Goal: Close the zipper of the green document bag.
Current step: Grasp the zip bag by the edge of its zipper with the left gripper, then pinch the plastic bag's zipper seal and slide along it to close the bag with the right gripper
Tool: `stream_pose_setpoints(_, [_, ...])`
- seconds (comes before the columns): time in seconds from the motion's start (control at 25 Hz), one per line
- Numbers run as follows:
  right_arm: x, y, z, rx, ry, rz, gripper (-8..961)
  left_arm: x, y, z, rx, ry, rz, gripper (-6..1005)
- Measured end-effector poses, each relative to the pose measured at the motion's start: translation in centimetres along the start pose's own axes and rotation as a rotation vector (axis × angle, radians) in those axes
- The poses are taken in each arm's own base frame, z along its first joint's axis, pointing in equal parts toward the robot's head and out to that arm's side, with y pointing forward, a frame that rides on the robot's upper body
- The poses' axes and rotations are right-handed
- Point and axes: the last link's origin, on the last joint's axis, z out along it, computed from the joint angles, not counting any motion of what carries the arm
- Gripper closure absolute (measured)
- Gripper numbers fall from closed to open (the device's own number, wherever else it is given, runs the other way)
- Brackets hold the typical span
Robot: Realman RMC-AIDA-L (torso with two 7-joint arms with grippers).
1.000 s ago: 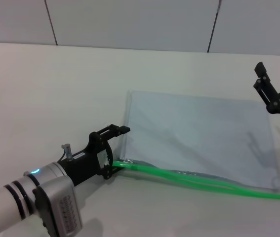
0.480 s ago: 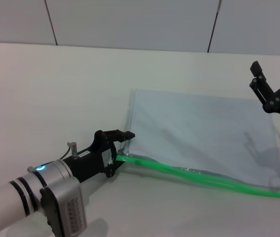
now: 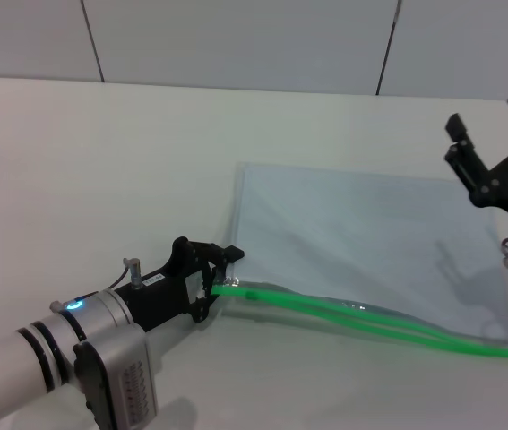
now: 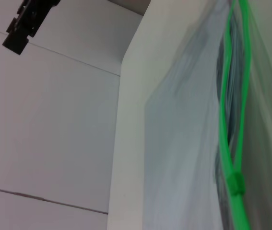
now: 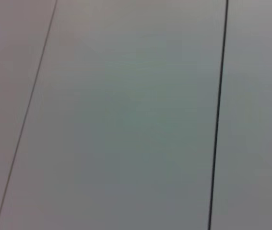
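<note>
text: none legible | small labels on left arm [image 3: 143, 281]: too small to read

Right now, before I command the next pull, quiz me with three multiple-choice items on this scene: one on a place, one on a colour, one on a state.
1. Where is the left tool?
A. At the near left corner of the green document bag, at the end of the zipper
B. Above the bag's far right corner
C. Off the table

2. What colour is the zipper?
A. Red
B. Bright green
C. Black

3. What state is the zipper in?
A. Shut along its whole length
B. Torn off the bag
C. Open, its two strips apart

Answers:
1 A: the head view shows the left tool at that corner, while the right tool hangs in the air by the bag's right edge.
2 B: both strips show bright green in the head and left wrist views.
3 C: two green strips run apart along the near edge.
</note>
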Motion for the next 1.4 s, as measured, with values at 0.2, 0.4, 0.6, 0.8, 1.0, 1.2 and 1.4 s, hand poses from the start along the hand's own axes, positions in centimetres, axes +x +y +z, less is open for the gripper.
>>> stream_pose_setpoints(0.2, [-0.1, 0.7, 0.5, -0.055, -0.005, -0.011, 203, 0.0, 0.0, 0.0, -0.001, -0.001, 0.002, 923])
stream_pose_setpoints(0.4, [-0.2, 2.3, 1.0, -0.153, -0.014, -0.021, 203, 0.0, 0.0, 0.0, 0.000, -0.001, 0.001, 945])
stream_pose_setpoints(0.6, [-0.1, 5.8, 1.7, -0.429, -0.012, -0.096, 203, -0.1, 0.1, -0.2, 0.001, -0.010, 0.021, 947])
stream_pose_setpoints(0.8, [0.5, 9.1, 1.6, -0.659, 0.019, -0.171, 203, -0.2, 0.2, -0.3, 0.001, -0.013, 0.027, 949])
stream_pose_setpoints(1.0, [0.5, 10.7, 1.1, -0.772, 0.031, -0.144, 203, -0.2, 0.1, -0.2, 0.004, -0.012, 0.029, 948])
stream_pose_setpoints(1.2, [1.5, 11.6, 1.1, -0.838, 0.098, -0.193, 209, 0.0, -0.1, 0.0, 0.009, -0.003, 0.030, 952])
stream_pose_setpoints(1.4, [2.3, 12.6, 1.4, -0.851, 0.141, -0.308, 218, 0.2, -0.2, 0.1, 0.010, 0.006, 0.033, 953])
